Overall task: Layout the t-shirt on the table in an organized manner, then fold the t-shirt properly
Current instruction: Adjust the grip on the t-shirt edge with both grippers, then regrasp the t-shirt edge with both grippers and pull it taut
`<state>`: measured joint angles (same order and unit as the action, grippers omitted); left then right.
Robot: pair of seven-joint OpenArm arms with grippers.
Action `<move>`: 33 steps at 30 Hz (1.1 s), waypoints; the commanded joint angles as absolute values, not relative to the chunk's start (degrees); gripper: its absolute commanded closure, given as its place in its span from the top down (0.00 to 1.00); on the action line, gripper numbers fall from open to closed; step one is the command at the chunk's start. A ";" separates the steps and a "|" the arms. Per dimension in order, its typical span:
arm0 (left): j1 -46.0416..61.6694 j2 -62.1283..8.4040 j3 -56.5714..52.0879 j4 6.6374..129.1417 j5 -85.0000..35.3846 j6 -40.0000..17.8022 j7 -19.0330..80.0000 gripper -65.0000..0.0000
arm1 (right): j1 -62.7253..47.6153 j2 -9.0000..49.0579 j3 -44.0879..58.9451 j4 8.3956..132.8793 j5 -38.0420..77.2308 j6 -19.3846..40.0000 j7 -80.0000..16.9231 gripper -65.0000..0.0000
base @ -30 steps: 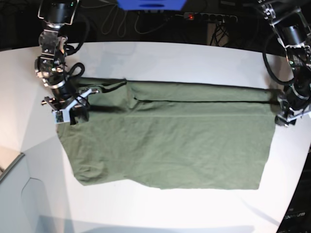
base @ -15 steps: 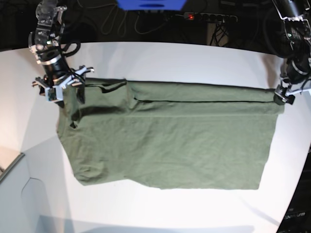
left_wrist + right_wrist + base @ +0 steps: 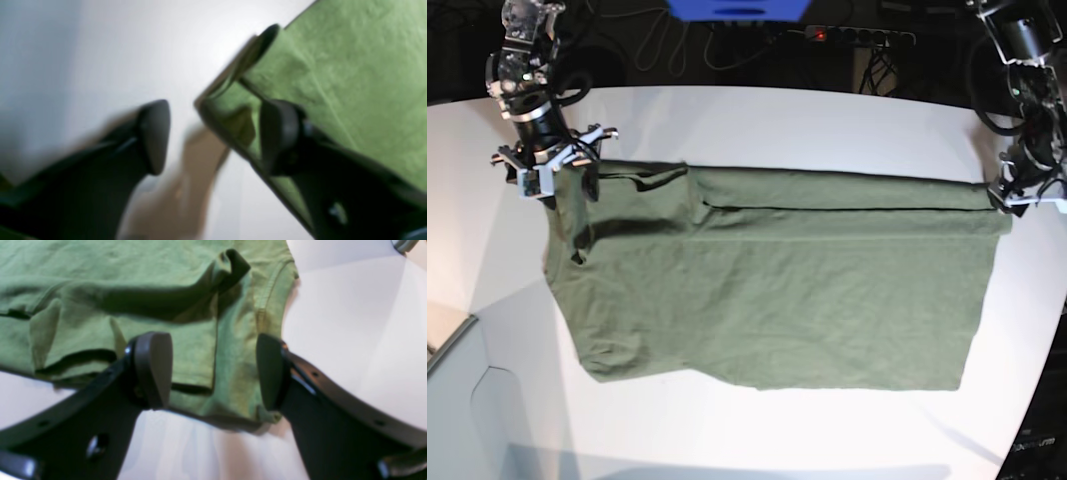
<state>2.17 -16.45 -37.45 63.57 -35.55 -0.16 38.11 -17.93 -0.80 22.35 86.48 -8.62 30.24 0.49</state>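
Note:
The olive t-shirt lies flat across the white table, with its far edge folded over into a long band. At the shirt's far left corner my right gripper hovers open. In the right wrist view its jaws stand wide above the rumpled sleeve and hem, holding nothing. At the far right corner is my left gripper. In the left wrist view it is open, with the folded shirt corner lying under the gap and one fingertip over the cloth.
Behind the table's curved far edge lie a power strip, cables and a blue object. The table's front left edge drops to a grey surface. A beige patch shows at the left border.
The arm on the base view's left rose off the sleeve and moved back to the far left corner, its gripper opening. The other arm shifted slightly at the right corner. The shirt stayed put.

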 commanded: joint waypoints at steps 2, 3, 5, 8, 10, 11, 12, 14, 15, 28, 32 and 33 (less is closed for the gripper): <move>1.63 -16.75 -37.67 64.31 -33.45 -0.31 37.85 0.52 | -18.33 -0.40 22.46 87.43 -7.87 30.46 2.07 0.61; 1.54 -16.48 -37.67 64.31 -32.04 -0.40 37.76 0.52 | -18.51 -0.40 22.46 87.52 -7.87 30.46 2.24 0.61; 0.40 -16.31 -37.67 64.31 -30.11 -0.40 37.76 0.52 | -18.51 -0.40 22.46 87.60 -7.87 30.46 2.24 0.61; -0.40 -16.31 -37.41 64.22 -28.00 -0.40 37.76 0.51 | -18.51 -0.40 22.46 87.52 -7.87 30.46 2.24 0.61; -0.48 -16.31 -35.12 64.13 -27.03 -0.40 37.76 0.51 | -18.51 -0.40 22.46 87.52 -7.87 30.46 2.15 0.61; -0.57 -16.66 -33.45 64.13 -26.68 -0.40 37.76 0.51 | -18.51 -0.40 22.46 87.52 -7.87 30.46 2.15 0.61; -1.01 -16.75 -32.13 64.13 -26.42 -0.40 37.76 0.51 | -18.51 -0.40 22.46 87.52 -7.87 30.46 1.98 0.61; -1.80 -16.84 -30.02 64.13 -25.63 -0.40 37.76 0.51 | -18.51 -0.31 22.46 87.43 -7.87 30.46 1.98 0.61; -1.80 -16.84 -29.41 64.13 -25.36 -0.40 37.76 0.51 | -18.51 -0.31 22.46 87.43 -7.87 30.46 2.07 0.61; -1.89 -16.84 -28.97 64.22 -25.27 -0.31 38.20 0.02 | -17.98 -0.40 30.55 87.52 -7.87 30.37 2.24 0.61; -1.45 -16.92 -29.05 64.84 -25.27 -0.31 38.37 0.00 | -17.98 -0.40 30.90 87.34 -7.87 30.37 2.24 0.61; -1.45 -16.92 -29.14 64.84 -25.27 -0.31 38.37 0.00 | -17.98 -0.40 30.90 87.34 -7.87 30.37 2.24 0.61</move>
<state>-0.82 -15.88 -28.80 63.81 -25.19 -0.36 38.70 -18.13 -0.80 30.70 86.46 -8.62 30.22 0.64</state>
